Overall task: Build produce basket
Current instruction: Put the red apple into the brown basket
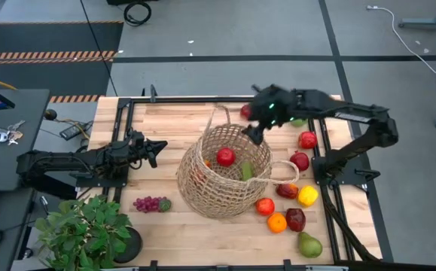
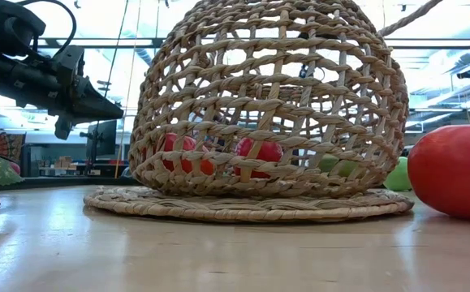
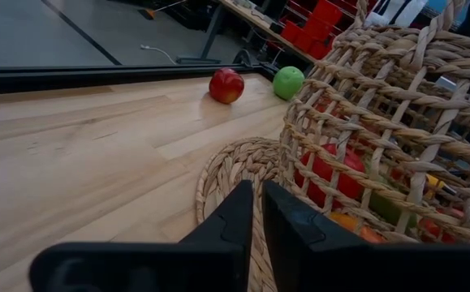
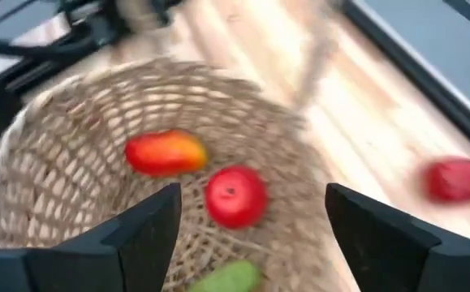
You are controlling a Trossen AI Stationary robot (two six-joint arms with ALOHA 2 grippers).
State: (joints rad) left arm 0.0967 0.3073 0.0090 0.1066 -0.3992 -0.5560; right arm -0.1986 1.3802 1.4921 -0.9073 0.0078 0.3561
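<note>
The right gripper [image 1: 254, 134] is hanging over the far rim of the basket [image 1: 202, 192]. Its two dark fingers [image 4: 149, 223] are spread wide, and nothing is sitting between them.

Right under it, a red apple [image 4: 236, 196] is lying in the basket. A red-and-orange fruit [image 4: 166, 152] and a green one [image 1: 246, 171] are lying in there too.

The basket is sitting in the middle of the table [image 1: 165, 124]. It is round, tan, and woven from straw with lots of holes. It probably feels light and a bit bendy, so a hard push could tip or slide it.

More fruit is lying on the wood to the right: a yellow one [image 1: 307, 196], an orange [image 1: 276, 222], and a pear [image 1: 309, 244]. They look smooth, round and hard, so they could roll or slip. Taking each one across its fat middle seems best. The purple grapes [image 1: 148, 203] look bumpy and softer.

The left gripper [image 1: 156, 148] is waiting beside the basket, with its fingers almost touching and holding nothing.
</note>
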